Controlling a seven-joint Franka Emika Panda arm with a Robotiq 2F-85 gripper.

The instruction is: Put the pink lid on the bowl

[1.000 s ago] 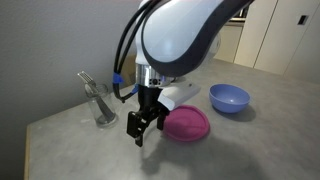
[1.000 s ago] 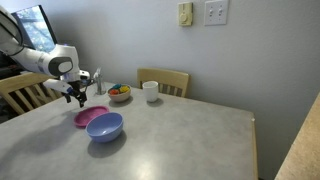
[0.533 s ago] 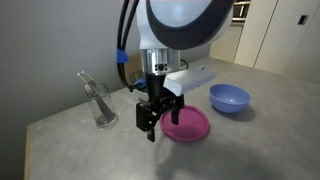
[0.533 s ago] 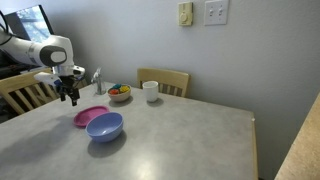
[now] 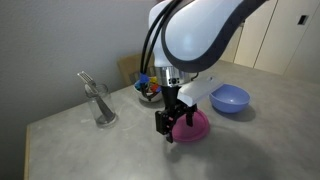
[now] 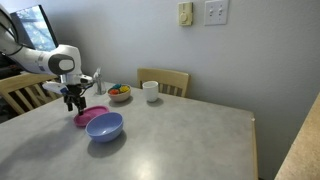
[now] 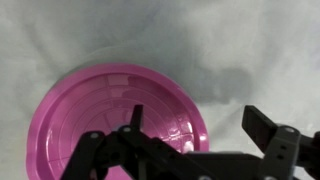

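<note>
Grey table: arm bent downward, end effector vertical, jaws apart, over pink lid edge.

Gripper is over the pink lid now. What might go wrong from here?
1. The flat round magenta-pink plastic lid lies flat on the grey table; the open gripper may slip off its low rim or shove it sideways.
2. The periwinkle-blue plastic bowl sits close beside the lid, so a shoved lid might knock it.
</note>
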